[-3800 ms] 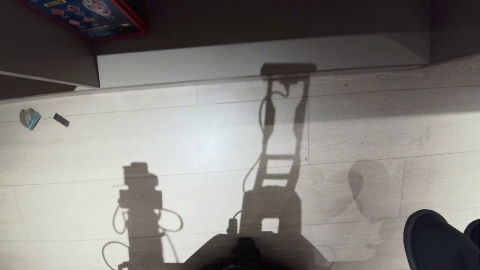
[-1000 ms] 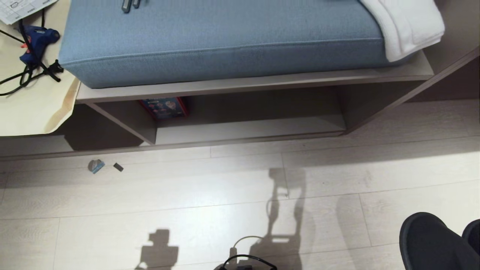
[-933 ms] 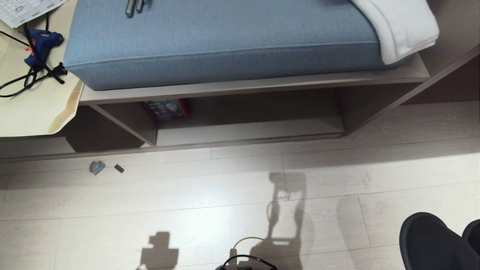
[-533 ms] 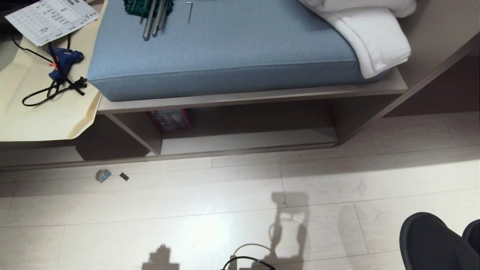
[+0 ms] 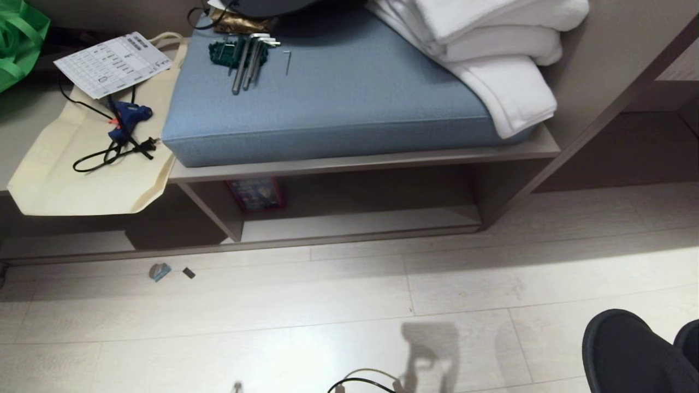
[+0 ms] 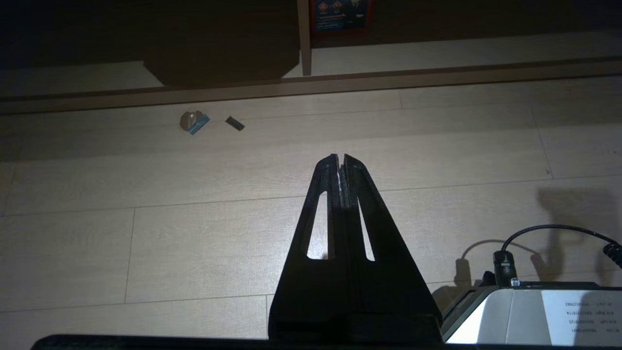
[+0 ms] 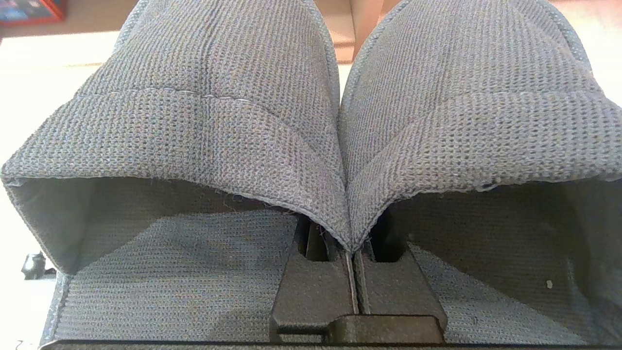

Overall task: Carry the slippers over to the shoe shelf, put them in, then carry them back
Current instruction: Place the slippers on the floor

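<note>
A home: cushioned bench (image 5: 338, 103), folded towels (image 5: 491, 49), wood floor (image 5: 273, 327).

Head view: I saw even, fairly bright light; sharp all over.
Floor (image 5: 273, 316): pale glare patch mid-frame; I noted soft shadows of the rig near the bottom edge.
Shoe shelf (image 5: 360, 204): inside was dim, back wall in shade, base board caught some light.
Slippers (image 5: 628, 355): in head view they read near-black, underexposed at the bottom right corner.
Left wrist view: dark overall, esp. upper part and corners; left gripper (image 6: 340, 158) was a black silhouette, a hard shadow lay on the planks at right.
Right wrist view: I got well-lit slipper knit, crisp weave; bg overexposed, slightly soft.
</note>
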